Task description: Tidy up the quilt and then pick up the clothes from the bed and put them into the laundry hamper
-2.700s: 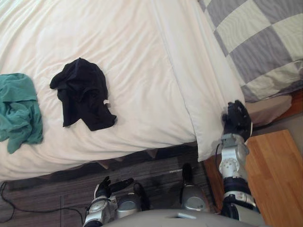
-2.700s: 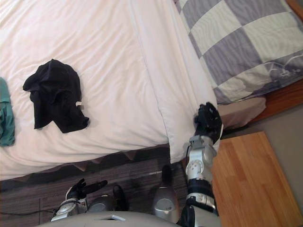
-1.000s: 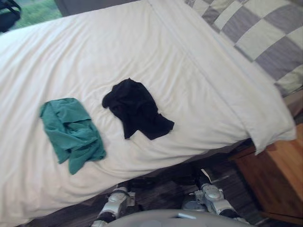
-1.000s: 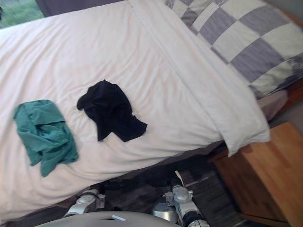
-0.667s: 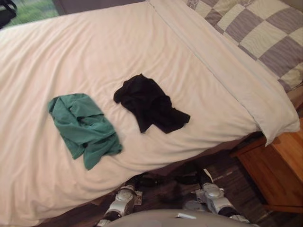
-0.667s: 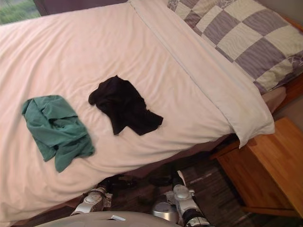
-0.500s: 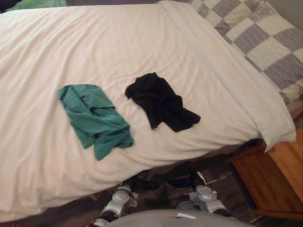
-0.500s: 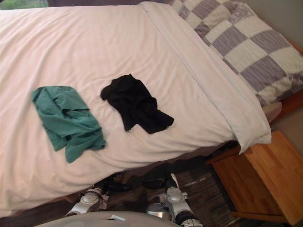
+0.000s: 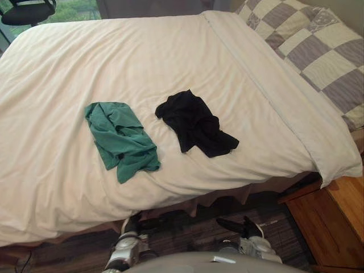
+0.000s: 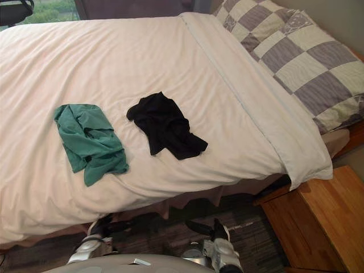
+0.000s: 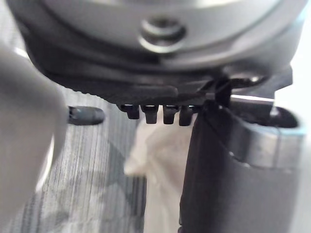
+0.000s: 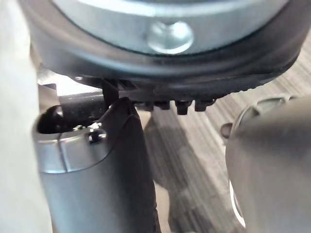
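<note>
The white quilt [image 9: 170, 57] lies spread flat over the bed, its right edge hanging over the corner. On it lie a crumpled green garment [image 9: 121, 139] and, to its right, a crumpled black garment [image 9: 195, 122], a small gap apart. Both hands hang low beside the bed's front edge, over the floor and clear of the quilt. My left hand [image 9: 132, 223] is open, its fingers [image 11: 155, 114] straight. My right hand [image 9: 236, 226] is open too, with straight fingers [image 12: 180, 106], and holds nothing.
Grey-and-cream checked pillows [image 9: 318, 45] lie at the bed's right end. A wooden nightstand [image 9: 335, 222] stands at the lower right, close to my right arm. A dark striped rug [image 9: 193, 224] covers the floor in front. An office chair [image 9: 25, 11] stands beyond the far left corner.
The camera has swung left and up, taking in the whole bed. My right hand has left the quilt's corner and dropped to my side. The garments have not moved.
</note>
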Robot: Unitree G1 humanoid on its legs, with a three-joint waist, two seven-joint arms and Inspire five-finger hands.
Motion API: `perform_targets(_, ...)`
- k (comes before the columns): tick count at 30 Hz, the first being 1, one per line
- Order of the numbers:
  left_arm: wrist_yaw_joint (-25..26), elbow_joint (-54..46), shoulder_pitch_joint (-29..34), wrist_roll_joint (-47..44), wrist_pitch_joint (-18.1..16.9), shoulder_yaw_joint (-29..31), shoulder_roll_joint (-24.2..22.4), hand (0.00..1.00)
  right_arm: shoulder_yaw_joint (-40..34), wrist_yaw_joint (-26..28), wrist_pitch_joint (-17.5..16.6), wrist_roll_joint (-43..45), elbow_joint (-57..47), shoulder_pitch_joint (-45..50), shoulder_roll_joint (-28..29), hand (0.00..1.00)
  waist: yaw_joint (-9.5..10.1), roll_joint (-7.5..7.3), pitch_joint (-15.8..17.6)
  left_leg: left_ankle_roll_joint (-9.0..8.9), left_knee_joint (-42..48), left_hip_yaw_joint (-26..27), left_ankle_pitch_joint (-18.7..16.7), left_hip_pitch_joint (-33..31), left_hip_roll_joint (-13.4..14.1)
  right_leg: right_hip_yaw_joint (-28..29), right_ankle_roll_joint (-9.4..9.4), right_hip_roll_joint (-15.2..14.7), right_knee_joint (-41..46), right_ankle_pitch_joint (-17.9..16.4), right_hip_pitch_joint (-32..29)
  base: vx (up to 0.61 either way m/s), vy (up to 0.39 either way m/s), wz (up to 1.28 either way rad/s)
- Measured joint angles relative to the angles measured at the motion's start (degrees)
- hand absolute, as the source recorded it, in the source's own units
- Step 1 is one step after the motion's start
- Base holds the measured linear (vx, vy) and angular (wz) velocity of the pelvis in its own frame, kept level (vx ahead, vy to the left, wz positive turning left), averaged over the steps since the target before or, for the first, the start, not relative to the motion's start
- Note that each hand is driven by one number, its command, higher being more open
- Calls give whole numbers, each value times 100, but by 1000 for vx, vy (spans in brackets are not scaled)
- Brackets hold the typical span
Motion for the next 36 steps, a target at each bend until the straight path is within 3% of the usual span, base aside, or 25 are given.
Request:
perform_targets(1, 0, 49, 73, -140, 11, 391, 53, 100, -291, 2, 13, 71, 81, 73, -1, 100, 7, -45, -23, -16, -6, 16, -12, 52, -30, -1, 21, -8, -106, 46, 87, 112, 80, -7)
perform_targets(3, -6, 297, 418, -614, 141, 2197, 394, 100, -1654, -29, 135, 577, 532, 365, -35, 100, 30, -168, -151, -68, -97, 121, -49, 195, -92, -3, 59, -23, -339, 132, 253, 105, 67, -7)
perform_targets(6, 15, 493, 740, -852, 258, 4017, 823, 100, -2982, -124, 202, 1192, 771, 661, -110, 100, 25, -264, -226, -100, -106, 168, -94, 197, -102, -4, 64, -25, -393, 134, 258, 59, 24, -3)
perform_targets(7, 19, 503, 883, -995, 270, 4582, 945, 100, -3325, -195, 220, 1421, 774, 772, -188, 100, 0, -252, -230, -94, -108, 176, -105, 198, -122, -3, 71, -41, -404, 136, 258, 0, 0, 0)
perform_targets(9, 38, 527, 992, -1152, 268, 5125, 1063, 100, -3600, -243, 218, 1679, 775, 859, -369, 100, -23, -179, -271, -93, -120, 180, -111, 188, -155, -5, 104, -62, -444, 155, 261, 0, 0, 0)
perform_targets(12, 112, 497, 973, -1630, 262, 5797, 1392, 100, -4076, -509, 199, 2060, 392, 854, -809, 100, -28, 74, -493, -99, -145, 186, -118, 170, -185, -26, 139, -88, -491, 176, 265, -7, 3, 1)
perform_targets(14, 239, 167, 920, -1829, 254, 5788, 1553, 100, -4106, -686, 140, 2220, -307, 821, -930, 100, -32, 180, -668, -101, -173, 176, -116, 164, -187, -49, 140, -90, -490, 175, 250, -16, 4, 5)
perform_targets(17, 530, -1202, 847, -1770, 194, 5494, 1747, 100, -3797, -979, -86, 2225, -1860, 768, -1011, 100, -10, 284, -863, -101, -163, 154, -116, 161, -189, -62, 102, -95, -486, 144, 246, -15, 4, 3)
perform_targets(20, 1040, -2799, 799, -1383, -370, 5099, 2307, 100, -3260, -1237, -471, 1710, -3328, 571, -1033, 100, -8, 259, -898, -112, -157, 122, -98, 67, -187, -75, 98, -96, -474, 146, 211, -14, 2, 3)
perform_targets(25, 1580, -4641, 359, -1386, -1239, 4766, 2887, 100, -2531, -1409, -652, 1026, -4336, 307, -1226, 100, 59, 162, -903, -120, -158, 12, -52, 8, -208, -98, 110, -108, -449, 174, 192, 23, 2, 8)
perform_targets(31, 1452, -5922, 192, -1331, -1618, 3923, 2749, 100, -1727, -1255, -718, 386, -5565, -64, -1336, 100, 83, 331, -645, -116, -167, -29, -55, 80, -208, -104, 103, -107, -433, 169, 253, 11, 1, 2)
perform_targets(33, 1252, -6253, 196, -1160, -1677, 3547, 2536, 100, -1351, -1130, -718, -69, -5892, -89, -1449, 100, 82, 397, -562, -115, -164, -27, -55, 83, -208, -96, 103, -106, -432, 169, 252, 0, 0, 0)
perform_targets(36, 857, -6686, 215, -1143, -1669, 2678, 2038, 100, -739, -887, -720, -720, -6313, -91, -1459, 100, 88, 383, -511, -105, -153, 10, -74, 117, -203, -62, 103, -102, -432, 170, 253, -6, 4, -7)
